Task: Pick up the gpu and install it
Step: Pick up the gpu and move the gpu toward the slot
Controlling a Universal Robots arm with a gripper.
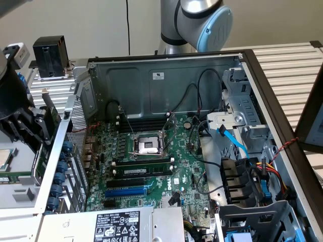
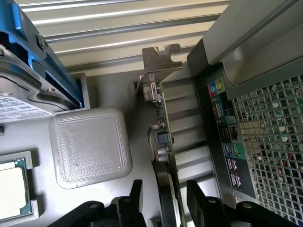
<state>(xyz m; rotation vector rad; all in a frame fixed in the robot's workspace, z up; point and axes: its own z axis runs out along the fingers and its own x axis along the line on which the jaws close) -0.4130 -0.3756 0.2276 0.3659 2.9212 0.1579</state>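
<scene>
Bench topped with pale slatted metal (image 1: 287, 60). On it lies an open desktop computer case (image 1: 166, 75), side panel off. The grey robot arm (image 1: 202, 20) rises behind the case's back wall.

Inside the case:
- green motherboard (image 1: 151, 171) lying flat
- bare CPU socket (image 1: 149, 146) near the board's middle
- two dark memory sticks (image 1: 141, 167) seated just in front of the socket
- blue expansion slot (image 1: 126, 191) nearer the power supply (image 1: 118, 224)
- orange, blue and black cables bundled on the exterior view's right

The gripper (image 2: 165, 184) is outside the case, off its rear panel, on the exterior view's left. It shows there as a dark mass against the case wall.

From the wrist: the gpu (image 2: 163, 137) stands on edge, seen along its thin side. The green board runs straight away from the gripper, and the metal end bracket (image 2: 160, 59) is at the far end. The near end of the card and the rim of its black cooler sit in the gripper's gap, so the gripper straddles the card. Can't tell whether it is clamped on the card or just around it.

To one side of the card there is:
- a white ribbed square tray (image 2: 90, 146)
- a loose CPU (image 2: 12, 189) in its holder
- a drive on blue rails (image 2: 28, 61)

To the other side, close by, is the case's rear port panel (image 2: 227, 137) and perforated grille (image 2: 270, 142).

The gpu is outside the case, not yet in any slot.
</scene>
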